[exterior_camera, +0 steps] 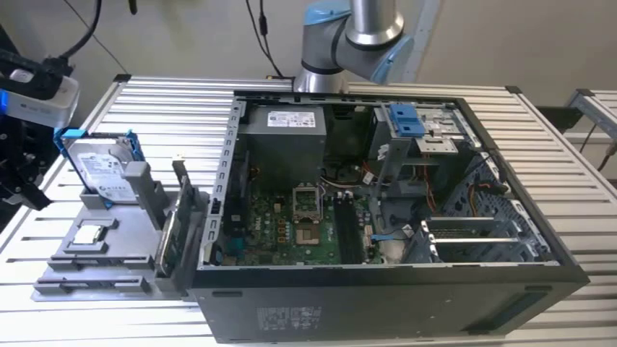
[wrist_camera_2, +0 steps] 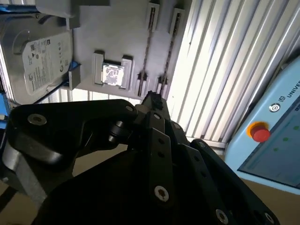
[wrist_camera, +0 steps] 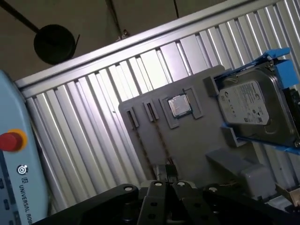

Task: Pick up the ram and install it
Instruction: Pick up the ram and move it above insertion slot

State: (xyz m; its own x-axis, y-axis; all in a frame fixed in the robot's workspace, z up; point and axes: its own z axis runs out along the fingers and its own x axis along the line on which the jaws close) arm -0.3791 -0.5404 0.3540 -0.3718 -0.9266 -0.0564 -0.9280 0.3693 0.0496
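Note:
My gripper (exterior_camera: 22,181) hangs at the exterior view's left edge, over the slatted table, above and beside the grey parts fixture (exterior_camera: 115,246). In both wrist views the black fingers (wrist_camera_2: 152,101) meet at their tips over the fixture's two narrow slots (wrist_camera: 140,115), so the gripper (wrist_camera: 166,171) looks shut with nothing seen in it. The ram is in the slots, not on the motherboard (exterior_camera: 279,224) inside the open computer case (exterior_camera: 386,289).
On the fixture (wrist_camera_2: 117,37) stand a silver hard drive in a blue frame (exterior_camera: 106,170), a small square chip (wrist_camera: 178,105) and an upright circuit card (exterior_camera: 178,231). A pale blue pendant with a red button (wrist_camera_2: 259,131) lies beyond the table edge.

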